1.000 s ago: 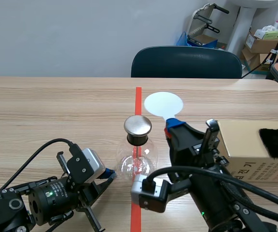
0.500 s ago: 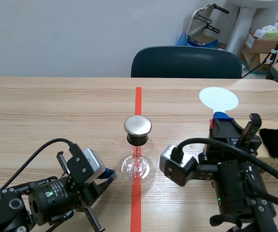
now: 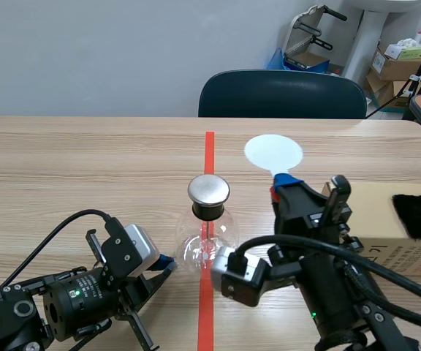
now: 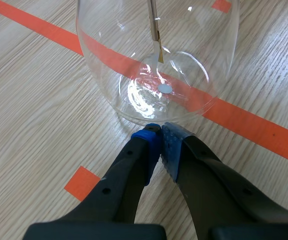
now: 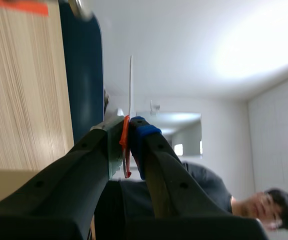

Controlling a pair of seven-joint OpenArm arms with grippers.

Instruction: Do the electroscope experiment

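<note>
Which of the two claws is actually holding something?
The right gripper, raised, is shut on the stem of the white disc. The left gripper, low by the glass flask, is shut on nothing.

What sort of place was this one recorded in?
Probably an office or lab room set up for robot demos: a wooden table with tape marks, a dark office chair behind it, and cardboard boxes stacked in the corner.

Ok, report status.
Left gripper shut, empty, tips at electroscope base. Right gripper shut on white disc, held up right of metal cap. Cardboard box alongside.
</note>
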